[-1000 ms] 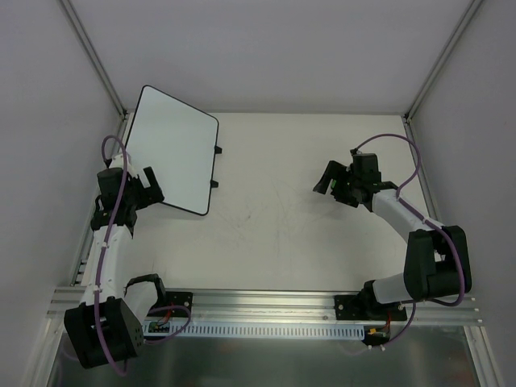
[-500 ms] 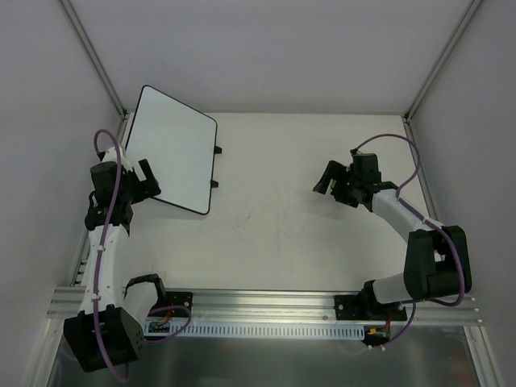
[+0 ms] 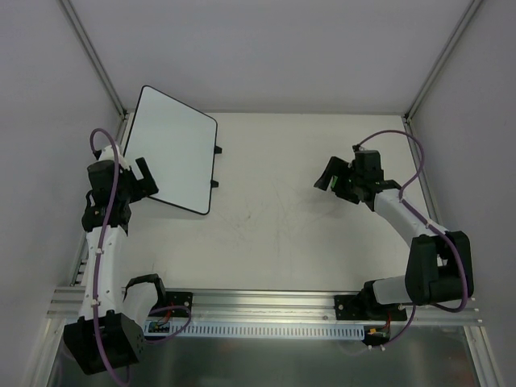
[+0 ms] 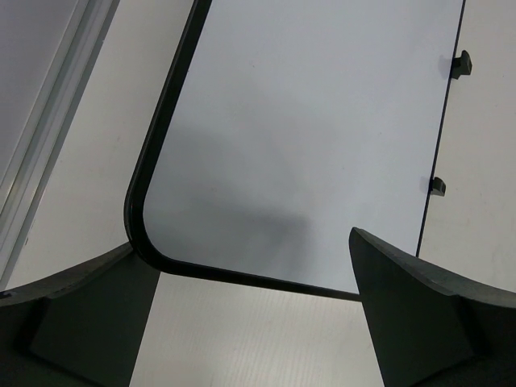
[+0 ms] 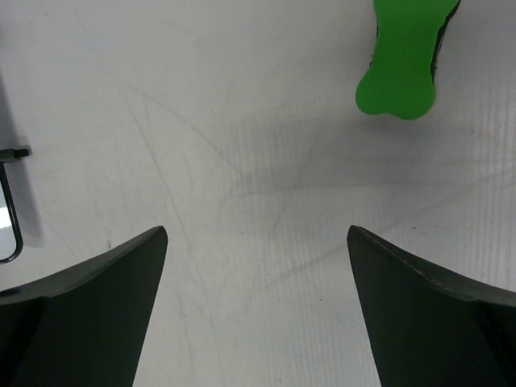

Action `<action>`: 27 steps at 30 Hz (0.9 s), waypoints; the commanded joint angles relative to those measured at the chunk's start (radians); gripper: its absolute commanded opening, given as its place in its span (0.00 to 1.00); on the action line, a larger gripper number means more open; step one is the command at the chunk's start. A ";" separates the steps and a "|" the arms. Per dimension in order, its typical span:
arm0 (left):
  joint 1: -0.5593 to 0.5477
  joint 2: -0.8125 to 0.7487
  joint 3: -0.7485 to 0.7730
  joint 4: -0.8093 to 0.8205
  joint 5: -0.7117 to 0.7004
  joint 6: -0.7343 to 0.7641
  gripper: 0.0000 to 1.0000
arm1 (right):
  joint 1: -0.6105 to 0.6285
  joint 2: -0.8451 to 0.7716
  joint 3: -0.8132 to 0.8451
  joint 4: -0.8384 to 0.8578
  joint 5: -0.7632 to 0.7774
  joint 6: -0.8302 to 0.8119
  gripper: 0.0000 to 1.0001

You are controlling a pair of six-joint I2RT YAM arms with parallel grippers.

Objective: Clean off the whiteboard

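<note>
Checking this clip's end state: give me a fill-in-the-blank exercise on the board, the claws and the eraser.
The whiteboard bears ____ writing.
The left claw and the right claw both stand ____.
The eraser is coloured ____.
Missing words: no; open; green.

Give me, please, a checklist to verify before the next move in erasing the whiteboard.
1. No writing on the whiteboard: ok, no marks visible.
2. Opening of the left end effector: ok, open and empty, at the board's near corner.
3. Opening of the right end effector: ok, open and empty.
4. Grip on the green eraser: not ok, it lies on the table ahead of the right end effector.
5. Board lying flat: cannot tell.
</note>
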 commanded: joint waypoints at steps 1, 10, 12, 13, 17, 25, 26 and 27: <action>-0.009 -0.037 0.057 -0.017 -0.024 0.003 0.99 | -0.002 -0.044 0.047 -0.014 0.016 0.002 0.99; -0.022 -0.077 0.108 -0.075 -0.069 0.023 0.99 | -0.003 -0.096 0.117 -0.066 0.054 -0.027 0.99; -0.025 -0.089 0.112 -0.087 -0.077 0.023 0.99 | -0.003 -0.111 0.131 -0.076 0.072 -0.036 0.99; -0.025 -0.094 0.112 -0.089 -0.083 0.025 0.99 | -0.003 -0.119 0.140 -0.079 0.078 -0.044 0.99; -0.032 -0.104 0.105 -0.100 -0.117 0.043 0.99 | -0.011 -0.148 0.166 -0.094 0.106 -0.064 0.99; -0.054 -0.153 0.219 -0.160 -0.146 0.054 0.99 | -0.034 -0.257 0.312 -0.185 0.189 -0.142 0.99; -0.057 -0.159 0.258 -0.173 -0.144 0.054 0.99 | -0.037 -0.271 0.337 -0.191 0.236 -0.182 0.99; -0.063 -0.170 0.281 -0.181 -0.138 0.054 0.99 | -0.037 -0.285 0.378 -0.192 0.246 -0.211 0.99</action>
